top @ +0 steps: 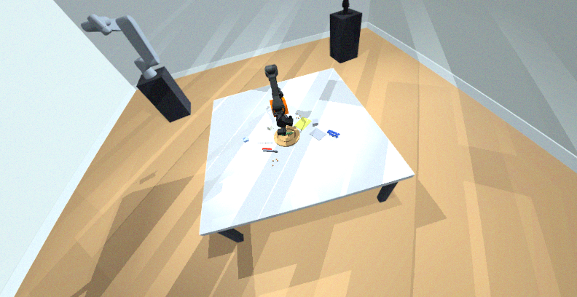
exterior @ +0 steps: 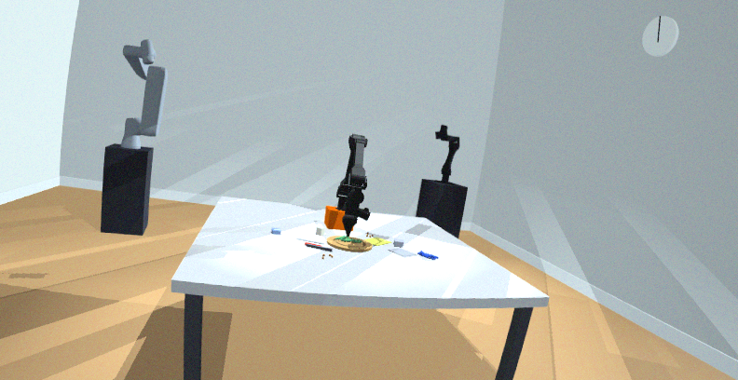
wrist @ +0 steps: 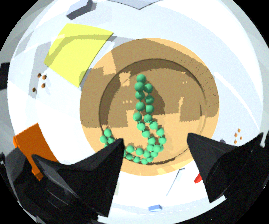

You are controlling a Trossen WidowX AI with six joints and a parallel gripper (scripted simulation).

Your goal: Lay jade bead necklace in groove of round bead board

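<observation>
Okay so your arm (top: 275, 89) (exterior: 357, 163) is up and bent over, its elbow raised high toward the bench's far edge, and the forearm drops down from there toward the near edge. Your wrist's pitched pretty steeply, so the gripper (top: 282, 132) (exterior: 348, 235) (wrist: 155, 137) points down over the middle part of the bench, well in from all four corners. Its two black fingers are apart, not fully spread, and you've got nothing pinched in them.
</observation>
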